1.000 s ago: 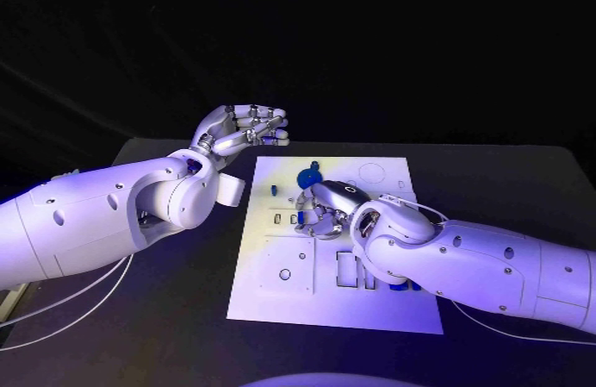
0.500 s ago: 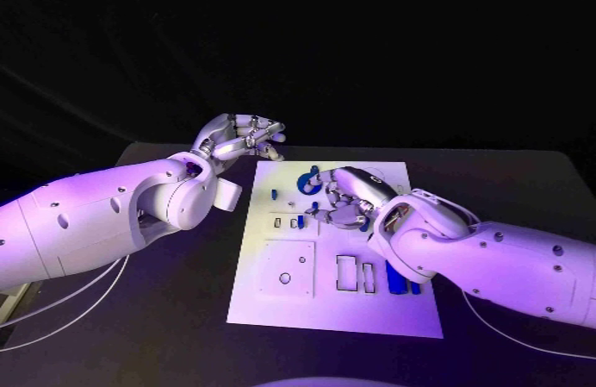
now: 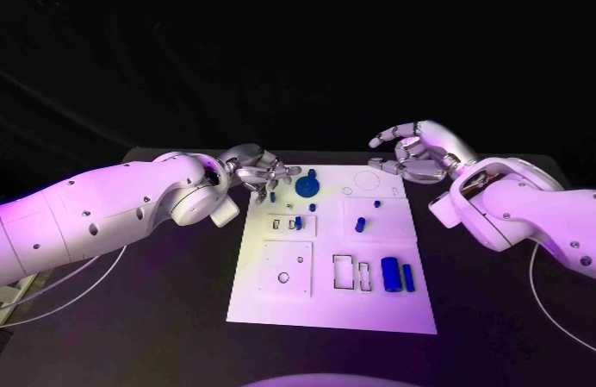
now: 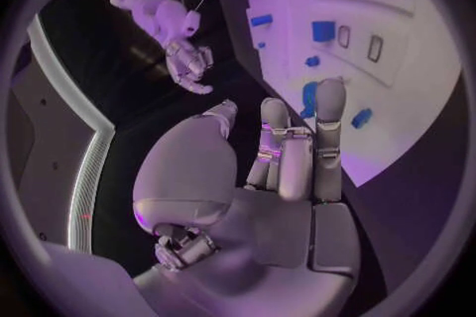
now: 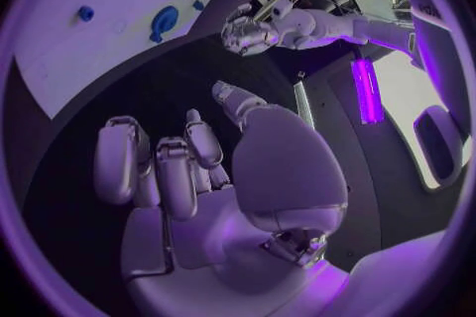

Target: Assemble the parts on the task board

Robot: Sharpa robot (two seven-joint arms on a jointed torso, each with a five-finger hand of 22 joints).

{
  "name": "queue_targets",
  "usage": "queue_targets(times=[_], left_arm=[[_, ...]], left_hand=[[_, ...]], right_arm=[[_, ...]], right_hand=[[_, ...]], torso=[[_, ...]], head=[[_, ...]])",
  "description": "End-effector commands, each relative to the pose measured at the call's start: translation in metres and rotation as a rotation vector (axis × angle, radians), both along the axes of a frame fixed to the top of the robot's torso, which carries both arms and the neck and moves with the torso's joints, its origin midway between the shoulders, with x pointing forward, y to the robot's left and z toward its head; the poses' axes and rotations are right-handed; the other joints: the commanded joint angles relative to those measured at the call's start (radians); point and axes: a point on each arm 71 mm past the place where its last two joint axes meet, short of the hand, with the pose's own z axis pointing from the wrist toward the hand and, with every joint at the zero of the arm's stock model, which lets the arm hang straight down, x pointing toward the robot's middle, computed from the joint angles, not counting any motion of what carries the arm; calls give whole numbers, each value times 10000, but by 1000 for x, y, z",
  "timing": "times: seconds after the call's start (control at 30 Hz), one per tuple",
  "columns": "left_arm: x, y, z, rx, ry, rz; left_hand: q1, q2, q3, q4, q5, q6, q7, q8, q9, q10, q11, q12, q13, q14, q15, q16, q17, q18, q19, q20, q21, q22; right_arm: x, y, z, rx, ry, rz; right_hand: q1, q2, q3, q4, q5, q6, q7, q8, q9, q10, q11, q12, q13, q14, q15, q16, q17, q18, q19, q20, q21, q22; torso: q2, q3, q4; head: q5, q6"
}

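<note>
Board (image 3: pixel 325 305) lay flat mid-bench, long side running from near edge to far edge of bench (image 3: pixel 149 318).

Left hand (image 3: pixel 257 173) hovered at board's far left corner, fingers curled in over the edge, nothing seen in them. Left wrist view: fingers (image 4: pixel 330 107) bent together above board edge, tips close to a round blue part (image 3: pixel 307 181) but contact not clear.

Right hand (image 3: pixel 416 152) raised off the bench beyond board's far right corner, well apart from parts. Fingers spread and loosely curved, held nothing. Right wrist view confirmed: palm bare, fingers (image 5: pixel 117 154) apart.

Parts on board:
- round blue part near far left corner, just beside left hand
- small blue peg (image 3: pixel 272 196) next to it toward left edge
- small blue peg (image 3: pixel 312 206) nearer board centre
- blue peg (image 3: pixel 298 221) stood in the small slots at left-middle
- blue peg (image 3: pixel 360 225) upright in square recess right of centre
- long blue block (image 3: pixel 390 274) in slot near right edge, toward near end
- thinner blue block (image 3: pixel 407 276) just beside it, right side

Two empty rectangular slots (image 3: pixel 345 271) left of the long block. Square plate (image 3: pixel 288 267) with two holes at left near half. Outline circle (image 3: pixel 368 179) at far right portion of board.
</note>
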Motion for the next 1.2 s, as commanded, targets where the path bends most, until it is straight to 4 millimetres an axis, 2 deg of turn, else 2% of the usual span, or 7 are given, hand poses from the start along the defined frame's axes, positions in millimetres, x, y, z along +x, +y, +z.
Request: queue_targets(times=[0.03, 0.13, 0.23, 0.4, 0.5, 0.57, 1.2], left_arm=[[-1, 0, -9, 3011, 912, -813], [1, -5, -6, 3795, 1047, -1015], [4, -10, -3, 4417, 1222, -1117], [7, -20, 0, 5339, 1648, -1357], [7, -25, 0, 5661, 1837, -1542], [7, -29, 0, 5834, 1938, -1670], [16, -51, -5, 6671, 2246, -2076]], left_hand=[[24, 167, -126, -5, 38, 1, -116, 304, 238, 405, -72, 725, 854, 536, -95, 193, 647, -209, 199, -77, 503, 697], [-13, 299, -262, -4, 36, 18, -198, 568, 484, 788, -148, 1329, 1608, 624, -160, 379, 941, -335, 484, -131, 1071, 1548], [-32, 332, -302, -3, 39, -7, -208, 611, 541, 704, -159, 1284, 1509, 634, -171, 406, 983, -361, 542, -144, 1192, 1729], [-64, 503, -469, -6, 35, -419, -100, 575, 691, -347, -62, 360, 213, 432, -107, 62, 447, -316, 420, -137, 1088, 1514], [156, 638, -509, -18, 69, -729, 3, 506, 775, -1204, 19, -445, -863, 527, -49, 276, 910, -597, 1378, -126, 1984, 3123], [396, 766, -394, -17, 84, -857, 46, 454, 800, -1434, 58, -653, -1146, 656, -26, 533, 1378, -666, 1656, -110, 2236, 3531], [-105, 779, -440, 7, 29, -744, 45, 481, 910, -1047, 68, -183, -702, 789, -2, 799, 1848, -780, 1963, -80, 2617, 4212]], right_arm=[[2, -9, 1, 858, 571, -140], [4, -18, 2, 887, 634, -361], [6, -23, 3, 894, 674, -496], [7, -27, 3, 876, 746, -638], [8, -29, 2, 856, 779, -707], [9, -30, 2, 841, 798, -748], [11, -37, 1, 729, 836, -978]], right_hand=[[68, -3, 23, 11, 59, 54, -16, 43, 8, -15, -51, -19, -9, 821, -11, -62, 1710, 138, -62, -37, -12, 87], [66, -5, 22, 14, 87, 56, -18, 50, 6, -24, -54, -28, -23, 815, -14, -71, 1689, 140, -66, -39, -21, 81], [66, -5, 22, 14, 87, 56, -18, 50, 6, -24, -54, -28, -23, 815, -14, -71, 1689, 140, -66, -39, -21, 81], [58, -9, 17, 20, 103, 57, -18, 54, 5, -29, -54, -32, -31, 809, -15, -79, 1667, 146, -82, -41, -47, 58], [46, -15, 9, 29, 125, 54, -20, 58, 2, -75, -55, -72, -84, 780, -17, -124, 1557, 180, -160, -43, -173, -56], [46, -15, 9, 29, 125, 54, -20, 58, 2, -75, -55, -72, -84, 780, -17, -124, 1557, 180, -160, -43, -173, -56], [27, -28, -2, 54, 237, 31, -26, 75, -13, -119, -63, -117, -144, 752, -27, -170, 1462, 198, -206, -53, -260, -124]], torso=[[-96, 22, -33], [-137, 49, -37], [-171, 80, -25], [-208, 112, -50], [-197, 115, -35], [-189, 114, -36], [-153, 81, -23]], head=[[29, -57], [90, -125], [88, -168], [111, -236], [102, -250], [98, -258], [100, -393]])
